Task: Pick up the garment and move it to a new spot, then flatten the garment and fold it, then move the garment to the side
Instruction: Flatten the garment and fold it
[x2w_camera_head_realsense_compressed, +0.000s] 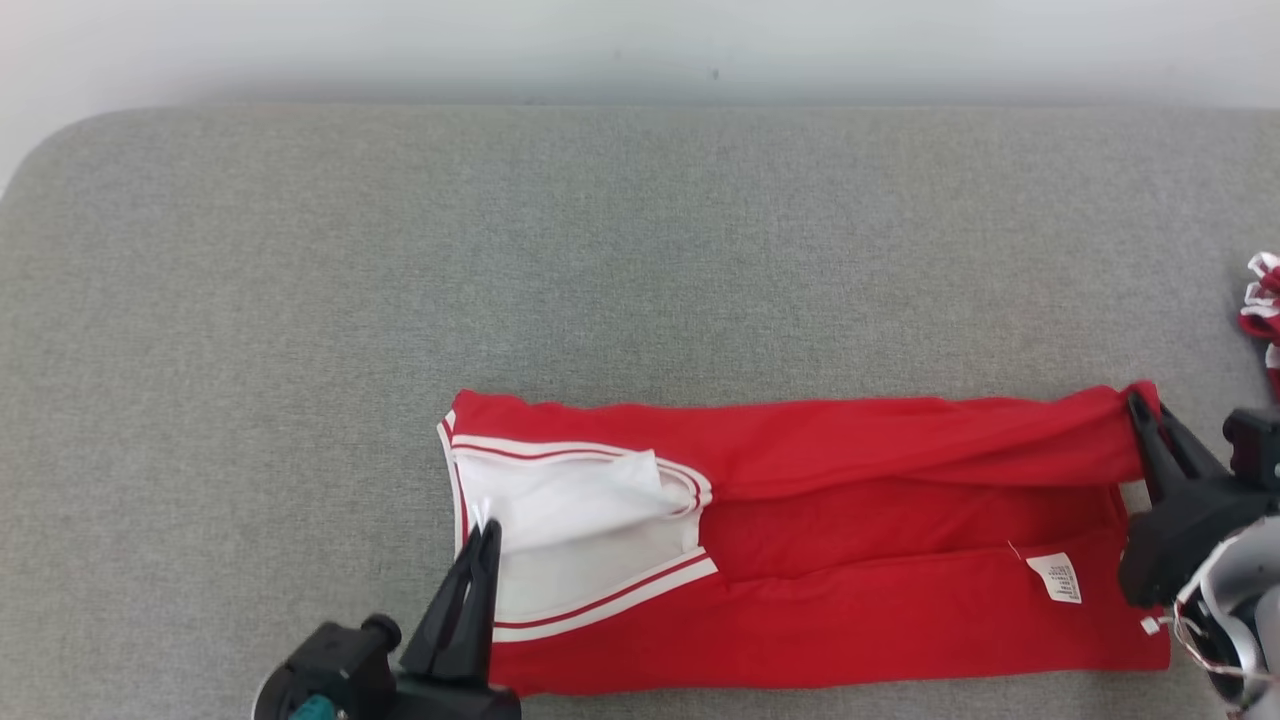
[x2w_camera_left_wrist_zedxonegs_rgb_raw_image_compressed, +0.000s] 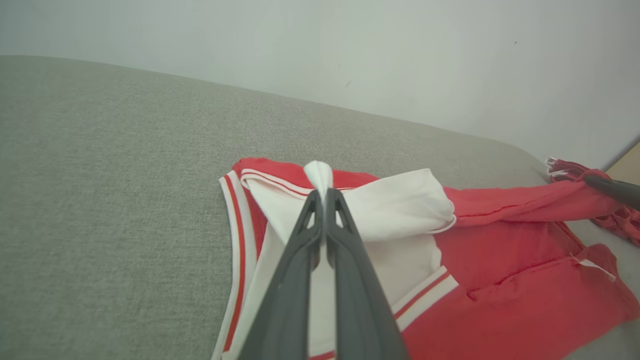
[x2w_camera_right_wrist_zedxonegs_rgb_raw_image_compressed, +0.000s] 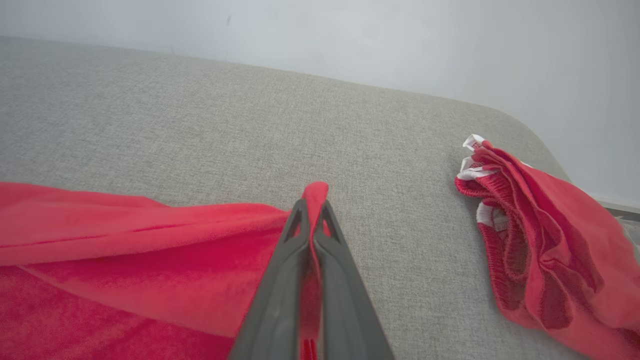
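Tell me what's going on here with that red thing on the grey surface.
The robot holds a red garment with white trim, laid lengthwise on the grey padded surface. Its left tool is shut on a pinch of white fabric at one end; its right tool is shut on the red edge at the other. It looks mid-flattening or mid-fold. Another bunched red piece lies apart, off to the right.

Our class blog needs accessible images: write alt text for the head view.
A red garment with white trim lies spread on a grey padded surface, the left jaws shut on its white fabric at one end, the right jaws shut on its red corner. A bunched red cloth sits at the right edge.
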